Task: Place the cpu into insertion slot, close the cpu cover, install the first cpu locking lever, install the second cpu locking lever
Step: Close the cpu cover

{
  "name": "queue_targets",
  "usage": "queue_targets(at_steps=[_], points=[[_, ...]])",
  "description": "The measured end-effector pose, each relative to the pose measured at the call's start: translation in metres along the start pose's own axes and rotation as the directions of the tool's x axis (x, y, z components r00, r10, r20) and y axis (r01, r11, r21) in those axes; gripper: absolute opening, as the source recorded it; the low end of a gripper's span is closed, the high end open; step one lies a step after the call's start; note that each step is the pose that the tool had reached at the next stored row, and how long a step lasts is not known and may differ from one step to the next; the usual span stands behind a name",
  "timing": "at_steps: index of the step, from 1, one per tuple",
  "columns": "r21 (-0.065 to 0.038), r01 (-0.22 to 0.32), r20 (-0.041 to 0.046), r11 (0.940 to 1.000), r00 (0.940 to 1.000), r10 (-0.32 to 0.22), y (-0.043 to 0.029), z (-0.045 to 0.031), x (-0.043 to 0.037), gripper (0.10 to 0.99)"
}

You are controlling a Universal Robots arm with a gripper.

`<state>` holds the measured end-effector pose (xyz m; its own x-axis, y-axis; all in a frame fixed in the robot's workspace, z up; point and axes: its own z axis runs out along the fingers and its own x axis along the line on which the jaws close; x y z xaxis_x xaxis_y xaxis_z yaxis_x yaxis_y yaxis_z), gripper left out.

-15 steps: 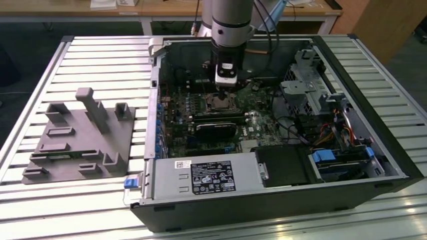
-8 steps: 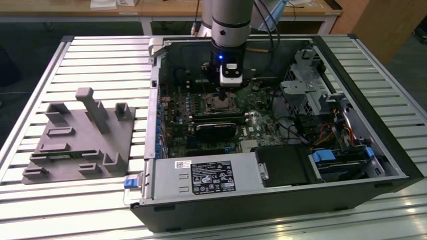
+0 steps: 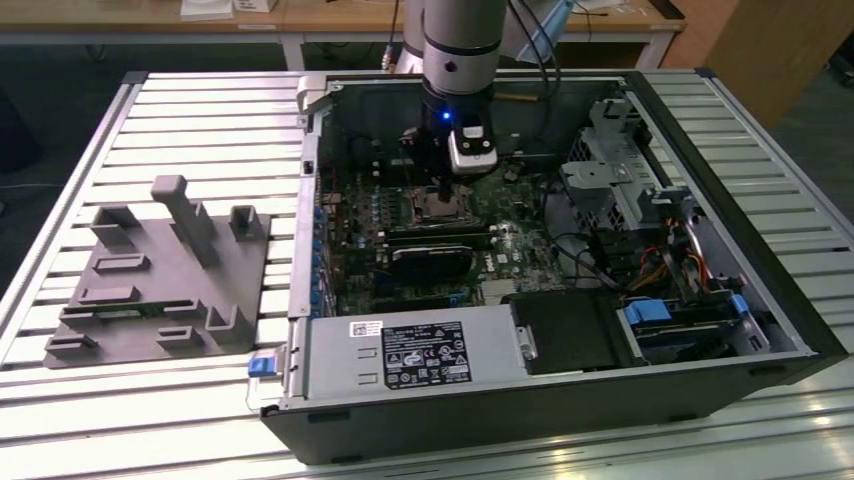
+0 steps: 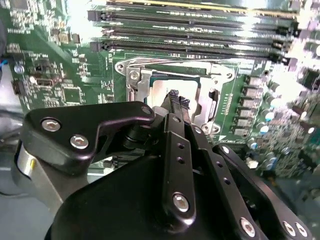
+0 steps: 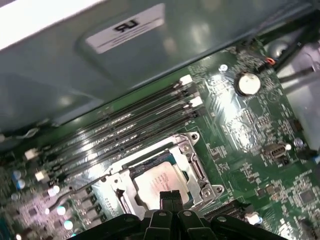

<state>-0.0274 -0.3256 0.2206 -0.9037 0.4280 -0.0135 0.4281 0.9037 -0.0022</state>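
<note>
Where the open computer case [image 3: 534, 432] lies on the slatted desk [image 3: 200, 110], the arm reaches straight down into it. Its tool [image 5: 171, 197] has both fingers pressed together, pinching nothing, directly above the cpu [image 5: 159, 181]. The cpu lies flat in the insertion slot [image 5: 152, 161], just beside the long memory slots [image 5: 125, 127], its edges parallel to them. The cpu cover [image 5: 196, 167] seems to lie down around the chip; I cannot tell if it is latched, or whether the tool's tips touch the metal face.
</note>
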Motion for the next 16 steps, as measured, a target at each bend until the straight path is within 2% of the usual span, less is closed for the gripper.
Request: queue_targets(at_steps=[4, 7, 10, 15, 16], points=[[0.006, 0.068, 0.0032, 0.9977, 0.9977, -0.068, 0.0000, 0.0002, 0.0000, 0.106], [0.011, 0.117, 0.0055, 0.9930, 0.9931, -0.118, 0.0000, 0.0003, 0.0000, 0.106], [0.016, 0.165, 0.0074, 0.9862, 0.9863, -0.165, 0.0000, 0.0003, 0.0000, 0.106], [0.023, 0.244, 0.0096, 0.9695, 0.9697, -0.244, 0.0000, 0.0005, 0.0000, 0.106], [0.023, 0.250, 0.0096, 0.9679, 0.9681, -0.250, 0.0000, 0.0006, 0.0000, 0.106]])
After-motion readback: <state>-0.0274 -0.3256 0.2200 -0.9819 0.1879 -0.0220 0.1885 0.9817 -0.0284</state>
